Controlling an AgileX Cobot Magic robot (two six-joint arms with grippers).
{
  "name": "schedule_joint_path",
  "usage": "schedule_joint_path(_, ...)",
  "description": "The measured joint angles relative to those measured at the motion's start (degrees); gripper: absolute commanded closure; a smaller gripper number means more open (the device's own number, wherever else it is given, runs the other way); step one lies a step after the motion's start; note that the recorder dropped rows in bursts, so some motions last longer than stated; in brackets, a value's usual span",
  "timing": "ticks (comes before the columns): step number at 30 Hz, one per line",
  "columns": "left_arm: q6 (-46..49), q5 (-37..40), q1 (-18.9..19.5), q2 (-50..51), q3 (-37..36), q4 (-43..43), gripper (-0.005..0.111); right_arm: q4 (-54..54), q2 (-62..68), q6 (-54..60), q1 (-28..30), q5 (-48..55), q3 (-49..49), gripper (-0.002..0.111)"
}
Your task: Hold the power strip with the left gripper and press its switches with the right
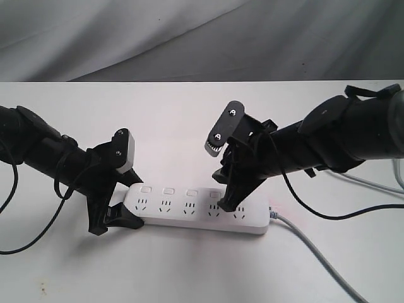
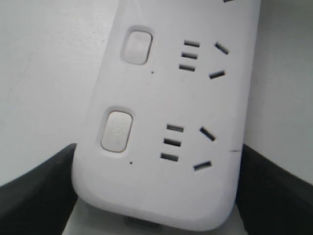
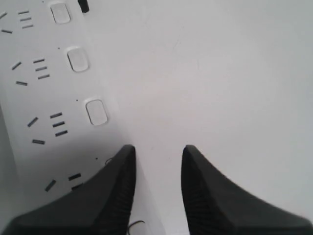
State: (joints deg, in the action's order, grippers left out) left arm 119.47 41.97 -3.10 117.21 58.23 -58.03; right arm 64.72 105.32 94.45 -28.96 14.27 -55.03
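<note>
Starting at the left, the left gripper (image 1: 115, 219) comes in on an arm that's cut off by the frame edge. Its jaws are clamped across the left end of the power strip (image 1: 196, 219). The left wrist view shows one black finger (image 2: 34, 196) pressed against each long side, and in the exterior shot that rounded end is partly tucked out of sight. The strip lies flat on the white table (image 1: 189, 126) around the middle, running left to right, with its right end a bit nearer. The left wrist cam only catches two sockets and two buttons, the rest is cropped. From outside I can count four of the switches (image 1: 168, 190) along the far edge. The fifth is hidden behind the right gripper (image 1: 227, 202), which comes down over the right part of the strip. In the right wrist view its jaws stand a little apart with nothing between them, just the strip's edge and bare table in the gap. One of its fingers (image 3: 112, 196) covers the fourth button's spot, so honestly I can't tell if it's touching the button or only hovering. The other finger is over the table, just past the far edge. A black cable (image 1: 334, 218) loops down off the right arm. The grey cord (image 1: 319, 250) leaves the strip's right end and runs off the near right of the frame.
</note>
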Motion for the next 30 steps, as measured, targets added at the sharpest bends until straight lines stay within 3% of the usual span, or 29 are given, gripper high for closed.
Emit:
schedule_joint_path(18,0.0,0.0,0.0,0.0,0.0,0.0,0.056,-0.22,-2.49,0.51,0.51,-4.6,5.45,0.078)
schedule_joint_path(30,0.0,0.0,0.0,0.0,0.0,0.0,0.056,-0.34,-0.1,1.31,2.61,-1.8,5.57,0.078)
